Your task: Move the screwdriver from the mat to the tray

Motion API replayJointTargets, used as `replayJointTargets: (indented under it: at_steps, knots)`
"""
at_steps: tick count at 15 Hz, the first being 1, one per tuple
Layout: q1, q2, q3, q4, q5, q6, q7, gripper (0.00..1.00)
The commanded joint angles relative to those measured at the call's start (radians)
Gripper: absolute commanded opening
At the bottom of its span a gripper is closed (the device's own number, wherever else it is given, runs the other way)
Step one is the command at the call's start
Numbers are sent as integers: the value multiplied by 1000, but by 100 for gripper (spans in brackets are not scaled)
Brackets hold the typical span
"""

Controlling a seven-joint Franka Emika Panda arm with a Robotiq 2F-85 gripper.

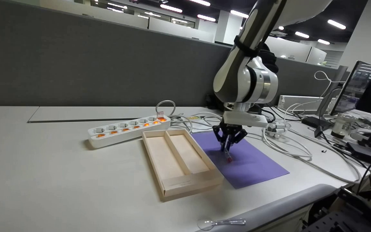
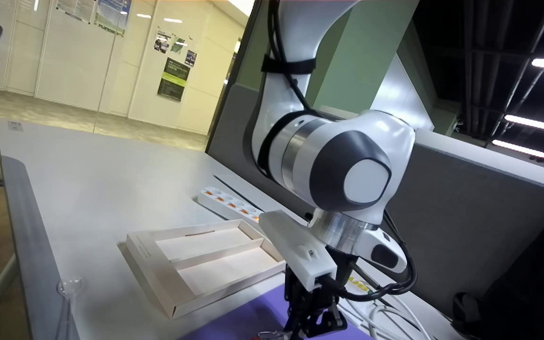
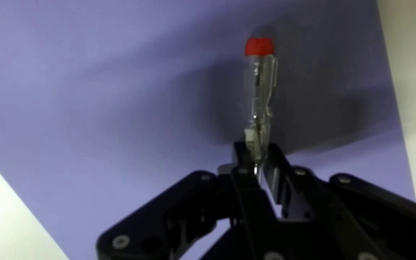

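White table (image 1: 60, 174) with power strip (image 1: 129, 132), wooden tray (image 1: 164, 154) beside purple mat (image 1: 256, 164), clear spoon (image 1: 229, 222) at edge.

In an exterior view, the camera looks down across the bench (image 1: 69, 183) toward a grey partition (image 1: 101, 71), the tray (image 1: 192, 184) at centre. In an exterior view, a tilted camera nearer the arm (image 2: 343, 165) faces a postered wall (image 2: 130, 71), upper left. Both exterior views share the tray. The wrist view looks closely down on the mat (image 3: 114, 119), the tool (image 3: 257, 154) at upper centre.

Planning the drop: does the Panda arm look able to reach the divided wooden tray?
Probably yes: the divided wooden tray lies open beside the purple mat under the gripper; only the tray's rim needs clearing.
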Motion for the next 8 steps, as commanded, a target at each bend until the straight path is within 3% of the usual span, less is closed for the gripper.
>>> replayJointTargets:
  at_steps: [1, 8]
  knots:
    - [9, -63, 23, -21, 7, -31, -23, 4]
    - [78, -186, 68, -46, -32, -144, -67, 4]
